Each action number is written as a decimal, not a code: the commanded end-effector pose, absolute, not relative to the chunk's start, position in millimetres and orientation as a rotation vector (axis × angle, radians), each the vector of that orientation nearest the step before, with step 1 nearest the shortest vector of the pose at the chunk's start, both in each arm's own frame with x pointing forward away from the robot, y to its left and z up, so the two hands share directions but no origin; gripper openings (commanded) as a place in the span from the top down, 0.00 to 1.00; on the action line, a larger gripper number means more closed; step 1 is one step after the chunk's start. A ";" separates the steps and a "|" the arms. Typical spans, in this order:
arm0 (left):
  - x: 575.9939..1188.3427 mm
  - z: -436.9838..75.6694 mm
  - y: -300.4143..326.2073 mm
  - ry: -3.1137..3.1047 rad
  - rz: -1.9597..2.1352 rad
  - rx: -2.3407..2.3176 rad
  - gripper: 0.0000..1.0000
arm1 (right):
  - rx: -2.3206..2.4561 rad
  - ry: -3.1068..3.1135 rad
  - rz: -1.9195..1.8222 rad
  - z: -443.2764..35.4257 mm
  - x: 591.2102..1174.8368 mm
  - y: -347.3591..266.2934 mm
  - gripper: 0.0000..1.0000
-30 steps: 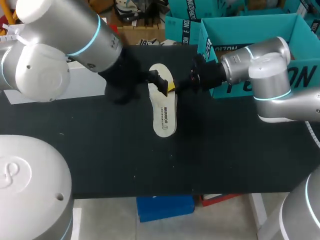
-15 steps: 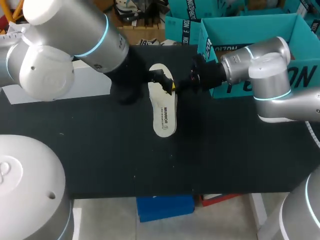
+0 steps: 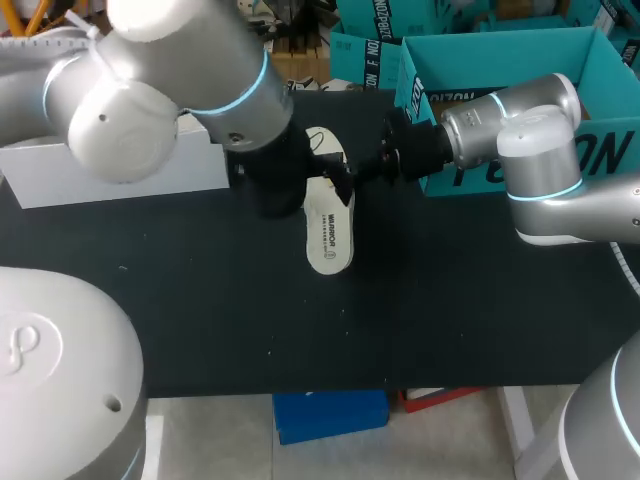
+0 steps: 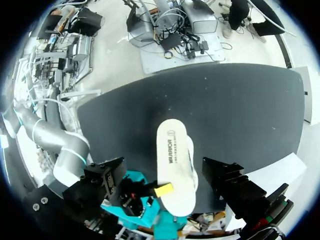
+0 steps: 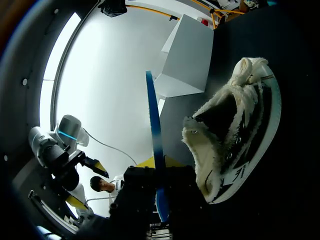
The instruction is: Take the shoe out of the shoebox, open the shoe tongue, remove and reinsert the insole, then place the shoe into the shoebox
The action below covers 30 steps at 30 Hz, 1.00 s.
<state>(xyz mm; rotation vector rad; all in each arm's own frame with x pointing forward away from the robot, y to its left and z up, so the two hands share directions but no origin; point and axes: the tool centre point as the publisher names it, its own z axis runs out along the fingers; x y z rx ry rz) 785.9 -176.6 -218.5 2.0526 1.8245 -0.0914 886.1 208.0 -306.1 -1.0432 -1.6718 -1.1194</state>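
Evidently the shoe lies on the table outside the shoebox, white sole turned down, so that its fleece-lined mouth faces the right gripper. That gripper pinches a thin blue insole edge-on, probably to feed it back in. The left gripper hangs over the shoe's near end, fingers spread wide on either side, seemingly placed to steady it.
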 end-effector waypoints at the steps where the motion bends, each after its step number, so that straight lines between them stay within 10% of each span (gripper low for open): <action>1: 792.7 -211.7 -197.3 2.094 0.113 2.095 0.00 | -1.043 -1.672 -1.117 -306.3 887.0 208.8 1.00; 30: 771.4 -245.8 -187.4 2.048 0.319 1.853 0.00 | -1.043 -1.672 -1.117 -306.3 887.0 208.8 1.00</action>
